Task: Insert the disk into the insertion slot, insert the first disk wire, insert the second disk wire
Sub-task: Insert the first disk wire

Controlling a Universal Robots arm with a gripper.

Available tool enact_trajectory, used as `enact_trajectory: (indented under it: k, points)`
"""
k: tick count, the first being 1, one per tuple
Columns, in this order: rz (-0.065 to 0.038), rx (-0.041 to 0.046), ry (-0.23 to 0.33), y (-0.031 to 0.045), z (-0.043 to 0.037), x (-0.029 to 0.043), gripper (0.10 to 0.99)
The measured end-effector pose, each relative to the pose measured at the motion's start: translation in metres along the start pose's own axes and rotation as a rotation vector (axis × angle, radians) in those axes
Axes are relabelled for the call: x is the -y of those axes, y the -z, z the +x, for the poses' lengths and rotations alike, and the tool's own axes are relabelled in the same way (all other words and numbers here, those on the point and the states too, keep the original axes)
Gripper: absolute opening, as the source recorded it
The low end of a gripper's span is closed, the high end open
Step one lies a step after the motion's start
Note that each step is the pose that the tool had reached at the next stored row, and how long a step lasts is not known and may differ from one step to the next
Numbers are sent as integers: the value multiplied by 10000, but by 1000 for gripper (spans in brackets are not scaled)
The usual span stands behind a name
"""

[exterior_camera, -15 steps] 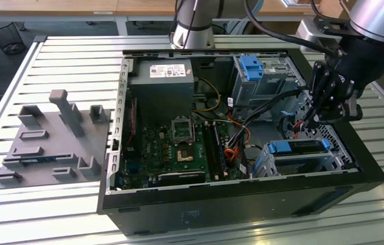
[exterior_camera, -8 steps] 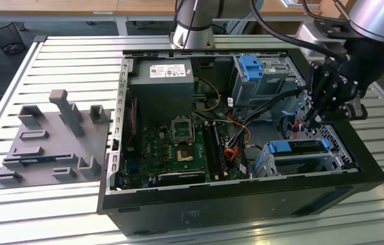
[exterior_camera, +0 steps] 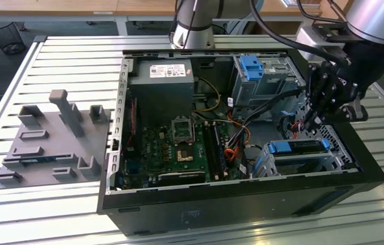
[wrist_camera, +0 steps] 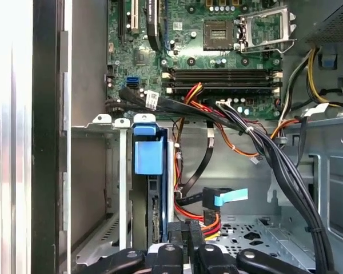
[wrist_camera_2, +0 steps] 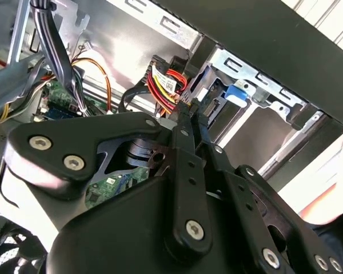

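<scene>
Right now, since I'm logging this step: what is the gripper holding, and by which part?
The gripper appears pinched on the red-and-yellow disk wire, at its plug end, though the grip itself is hard to see.

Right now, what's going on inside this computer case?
A robot arm has its hand down inside the open case, just above the slot. The disk already sits in the slot, with its blue carrier showing. The hand is shut, and its tips are right at a red-and-yellow wire near the disk's end. I cannot tell whether it grips the plug.
</scene>
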State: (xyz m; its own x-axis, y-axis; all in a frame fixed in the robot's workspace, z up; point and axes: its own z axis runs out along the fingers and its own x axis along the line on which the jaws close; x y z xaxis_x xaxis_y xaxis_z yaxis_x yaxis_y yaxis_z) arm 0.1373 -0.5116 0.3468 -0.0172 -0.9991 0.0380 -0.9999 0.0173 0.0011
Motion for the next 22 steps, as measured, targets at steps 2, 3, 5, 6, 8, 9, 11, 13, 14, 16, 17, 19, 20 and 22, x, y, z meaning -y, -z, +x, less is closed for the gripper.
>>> enact_trajectory:
  k: [2,3,5,6,8,9,11,13,14,16,17,19,20,22]
  points:
    - [65,26,4,-6,24,-11,169]
    - [91,40,6,-9,38,-15,169]
    - [148,68,11,-17,68,-23,169]
    - [181,79,13,-21,82,-27,169]
    - [249,88,17,-30,97,-36,169]
    - [277,90,18,-34,99,-43,169]
    - [303,96,23,-40,100,-51,169]
    - [317,118,34,-50,105,-57,169]
    - [331,127,39,-55,112,-60,169]
    - [346,133,55,-63,127,-62,169]
    - [355,133,63,-66,135,-64,169]
    - [363,134,89,-71,148,-65,169]
    - [364,134,103,-72,154,-65,169]
    - [365,136,126,-75,161,-67,169]
